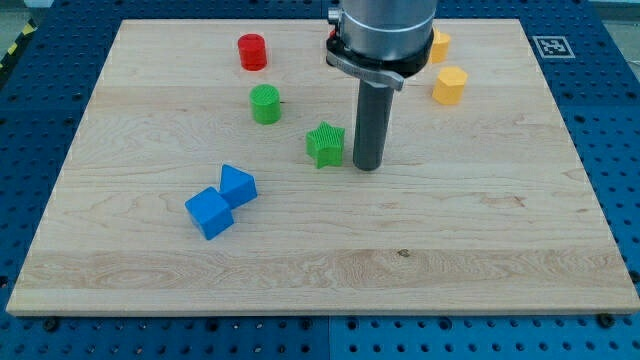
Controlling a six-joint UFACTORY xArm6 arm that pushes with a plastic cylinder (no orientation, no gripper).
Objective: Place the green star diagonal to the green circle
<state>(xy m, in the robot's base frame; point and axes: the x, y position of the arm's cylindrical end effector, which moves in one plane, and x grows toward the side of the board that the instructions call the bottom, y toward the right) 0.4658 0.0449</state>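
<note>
Eight small blocks dot the wooden worktop (480,220) as my tip (367,166), a plain rod with no end effector to open or close, stands just right of the green star (325,144). The green circle (265,104) sits up-left of the star. A red cylinder (251,52), another red block, two blue blocks (222,200) and two yellow blocks (449,85) lie apart.

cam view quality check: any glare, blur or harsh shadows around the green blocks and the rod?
Camera view: sharp throughout, no motion blur; lighting even and diffuse, no glare on the wooden board. Green star and green circle cast only faint, soft shadows. My tip sits just to the view's right of the star, with a small dark contact shadow. The arm's metal housing shows mild sheen and is cropped at the view's top.
</note>
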